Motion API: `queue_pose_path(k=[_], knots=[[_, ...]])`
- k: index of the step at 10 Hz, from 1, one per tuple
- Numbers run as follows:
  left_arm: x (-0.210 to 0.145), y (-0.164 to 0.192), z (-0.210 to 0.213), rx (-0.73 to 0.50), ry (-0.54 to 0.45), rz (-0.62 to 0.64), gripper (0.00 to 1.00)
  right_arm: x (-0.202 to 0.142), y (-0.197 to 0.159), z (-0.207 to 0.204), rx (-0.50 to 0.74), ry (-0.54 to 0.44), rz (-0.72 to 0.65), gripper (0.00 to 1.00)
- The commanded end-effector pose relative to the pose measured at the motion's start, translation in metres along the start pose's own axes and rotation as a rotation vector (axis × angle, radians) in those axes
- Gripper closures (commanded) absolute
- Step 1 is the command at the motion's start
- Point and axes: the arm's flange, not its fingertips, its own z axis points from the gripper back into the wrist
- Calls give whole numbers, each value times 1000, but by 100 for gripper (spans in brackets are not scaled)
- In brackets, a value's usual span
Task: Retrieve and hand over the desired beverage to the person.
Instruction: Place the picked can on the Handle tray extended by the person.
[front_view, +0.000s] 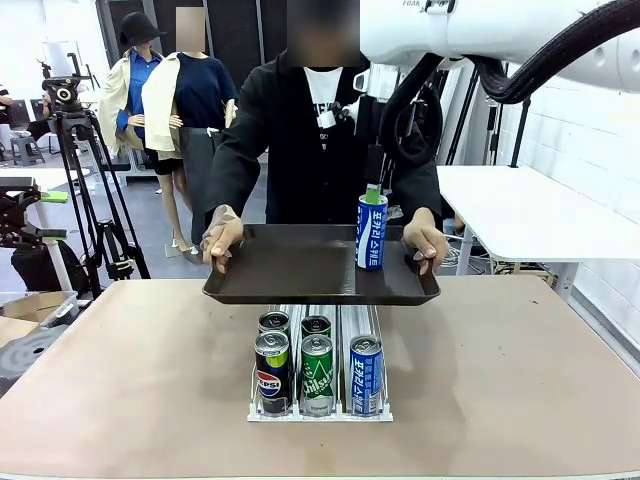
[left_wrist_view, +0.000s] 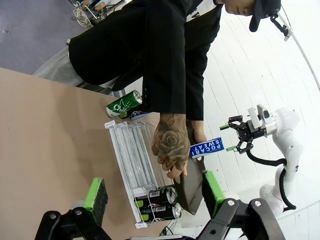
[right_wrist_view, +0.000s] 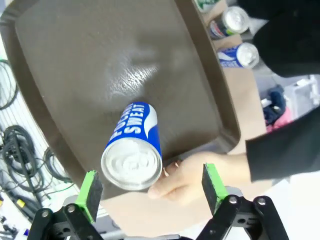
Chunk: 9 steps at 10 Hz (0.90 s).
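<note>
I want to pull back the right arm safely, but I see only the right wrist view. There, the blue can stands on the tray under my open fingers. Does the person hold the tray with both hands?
Observer: Yes. In the front view the person grips the tray with one hand at one end and the other hand at the opposite end.
Operator: What is below the tray, please?
Observer: A rack on the table; five cans show in it.
Operator: And the left gripper?
Observer: The left gripper is open and holds nothing; it points toward the rack.
</note>
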Motion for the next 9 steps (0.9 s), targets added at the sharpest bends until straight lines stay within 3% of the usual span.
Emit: queue_pose_path(k=[1, 4, 9], knots=[[0, -2, 2, -1, -4, 0, 0, -9, 11, 21, -62, -5, -42, 0], [0, -2, 2, -1, -4, 0, 0, -21, 23, 36, -94, -22, -55, 0], [0, -2, 2, -1, -4, 0, 0, -12, 15, 42, -69, -30, -31, 0]])
